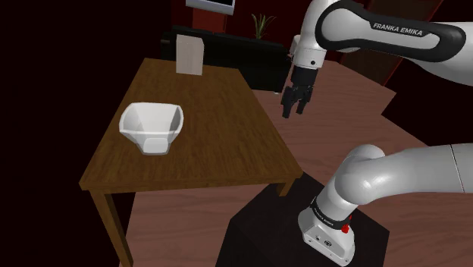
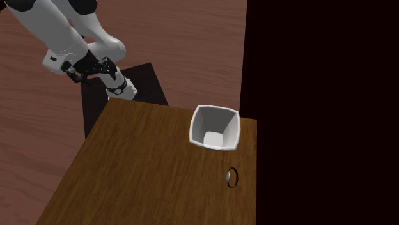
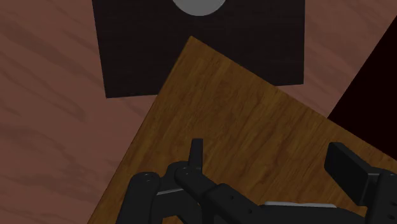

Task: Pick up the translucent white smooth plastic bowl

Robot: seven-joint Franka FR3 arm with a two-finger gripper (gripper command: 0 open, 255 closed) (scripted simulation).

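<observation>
Hovering by the wooden table's (image 1: 227,163) edge in the shoulder view, the gripper (image 1: 294,111) is held high on the bent arm, well apart from the upright white bowl (image 1: 151,127), presumably for a clear approach. In the second exterior view the bowl is seen well to the right of the gripper. In the wrist view the fingers (image 3: 197,153) are spread, with nothing between them.

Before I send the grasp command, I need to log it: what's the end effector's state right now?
End effector: open, holding nothing; the white bowl sits on the table, apart from it.
</observation>
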